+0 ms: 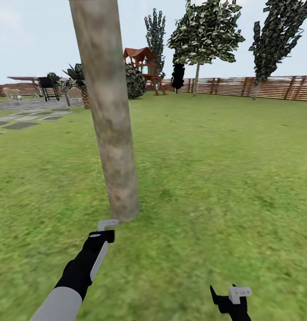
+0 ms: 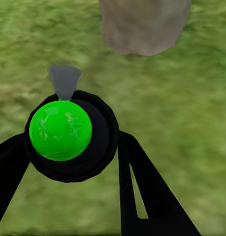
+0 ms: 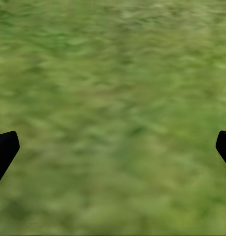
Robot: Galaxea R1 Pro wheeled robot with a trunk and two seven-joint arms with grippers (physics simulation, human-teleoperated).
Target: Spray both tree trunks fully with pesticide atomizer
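The left gripper [image 2: 68,162] grips the pesticide atomizer [image 2: 68,130] near the tree trunk [image 1: 109,116]; the right gripper [image 3: 113,147] hangs open over lawn [image 1: 216,178].

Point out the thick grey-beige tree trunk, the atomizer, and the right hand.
Thick grey-beige tree trunk [image 1: 109,111], head view, mid-trunk.
Black atomizer with green round top [image 2: 60,130], left wrist view, green top.
Right hand [image 3: 113,147], right wrist view, between fingertips.
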